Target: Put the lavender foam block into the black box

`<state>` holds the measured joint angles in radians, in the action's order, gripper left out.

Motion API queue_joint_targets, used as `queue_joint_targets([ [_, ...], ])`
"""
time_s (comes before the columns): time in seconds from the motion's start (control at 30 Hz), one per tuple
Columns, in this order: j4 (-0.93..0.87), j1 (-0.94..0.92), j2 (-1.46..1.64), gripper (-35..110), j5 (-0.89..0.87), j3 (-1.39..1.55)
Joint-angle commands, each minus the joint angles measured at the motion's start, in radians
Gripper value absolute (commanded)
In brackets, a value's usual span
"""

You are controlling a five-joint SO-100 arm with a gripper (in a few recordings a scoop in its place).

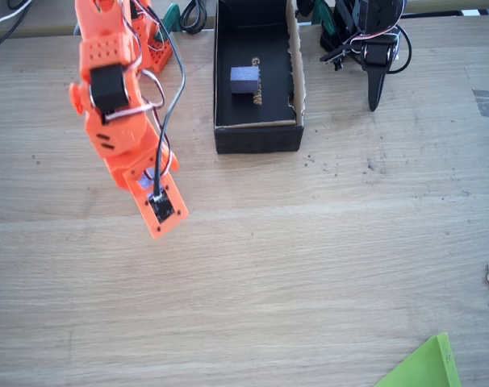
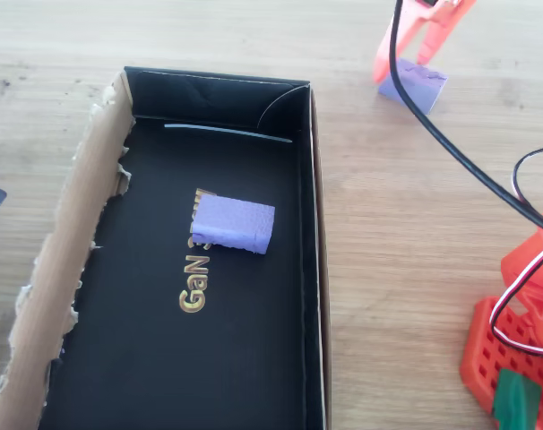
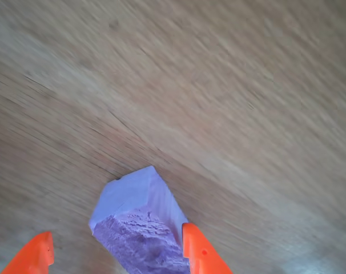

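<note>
Orange pincer [image 3: 113,254] straddles the lavender foam block [image 3: 140,228] on the bare wood table [image 1: 325,266]; in the wrist view one orange tip shows at each side of the block, the right tip touching its flank, the left tip standing a little off; so the jaws look part-closed round it, and whether the grip is firm I cannot tell.

Block rests on the table, outside the black box [image 2: 294,116]; in the overhead view it lies to the right of the box's far corner, well apart from the wall; in the fixed view the arm hangs to the left of the box.

Block's long axis runs away from the wrist camera, slanting up-left, its rough torn-looking face towards the lens, so the tips bear across its short width.

A second, purple-blue block [image 2: 234,226] already lies inside the box, beside the gold print [image 2: 193,287]; not the target, by my reading.

Judgement: the coming move is a lift and a carry sideways over the near box wall.
</note>
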<state>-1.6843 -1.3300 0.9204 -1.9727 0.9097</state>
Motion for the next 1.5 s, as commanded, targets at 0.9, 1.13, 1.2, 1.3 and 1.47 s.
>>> queue_joint_targets([
  [0.9,-0.112,-0.02,-0.017,0,0.032,-0.118],
  [1.13,-0.229,0.038,0.276,0,0.077,0.031],
  [1.2,-0.229,0.06,0.388,0,0.08,0.101],
  [1.3,-0.229,0.098,0.523,0,0.074,0.183],
  [1.47,-0.229,0.181,0.744,0,0.028,0.371],
])
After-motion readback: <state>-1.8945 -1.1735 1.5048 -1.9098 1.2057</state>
